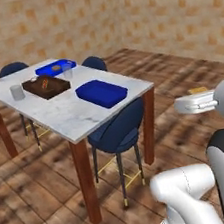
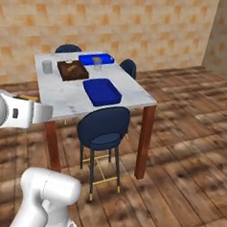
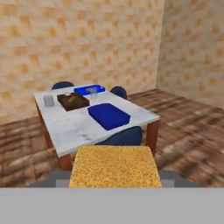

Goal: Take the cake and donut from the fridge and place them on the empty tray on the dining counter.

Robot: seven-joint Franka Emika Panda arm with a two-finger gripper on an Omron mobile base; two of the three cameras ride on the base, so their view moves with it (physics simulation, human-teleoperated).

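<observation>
Cake (image 3: 114, 167), golden-tan speckled square block, in gripper (image 3: 114, 181)

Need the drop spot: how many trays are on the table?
3: empty blue tray nearest; brown tray behind it; second blue tray at the far edge.

Hidden, cut off or too small for you to read

Your hand view shows the cake (image 3: 114, 166) so close that it covers the gripper's fingertips and its lower edge runs into the bottom band; in the left base view only a thin tan sliver of the cake (image 1: 198, 90) peeks above the white hand, so the jaws are hidden from you; the round food on the far blue tray (image 1: 55, 68) is too small to name; whatever lies on the brown wooden tray (image 1: 46, 86) is too small to tell; the nearest chair (image 3: 124, 137) is partly blocked by the cake.
</observation>
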